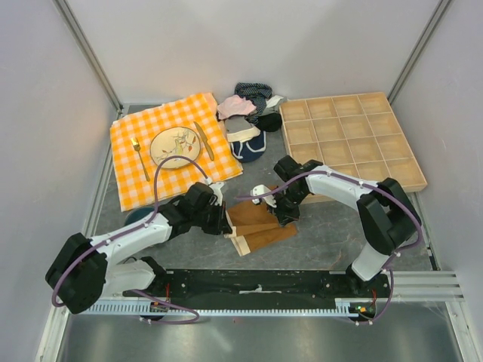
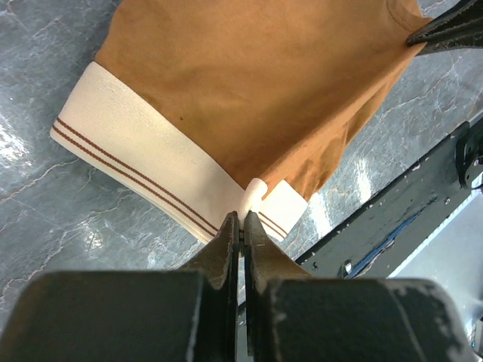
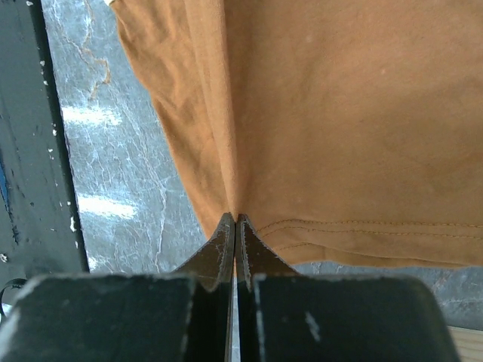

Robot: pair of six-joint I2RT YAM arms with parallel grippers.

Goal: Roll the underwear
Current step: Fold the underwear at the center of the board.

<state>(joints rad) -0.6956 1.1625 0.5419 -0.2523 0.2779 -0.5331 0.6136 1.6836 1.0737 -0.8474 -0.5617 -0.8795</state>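
A grey marbled table is sitting inside white walls. The underwear is lying near the front, between both arms. The left gripper is pinching its waistband and the right gripper is clamping the brown edge.

A grey marbled tabletop lies beneath my left gripper; plain white walls rise beyond it and on both sides, evenly lit.
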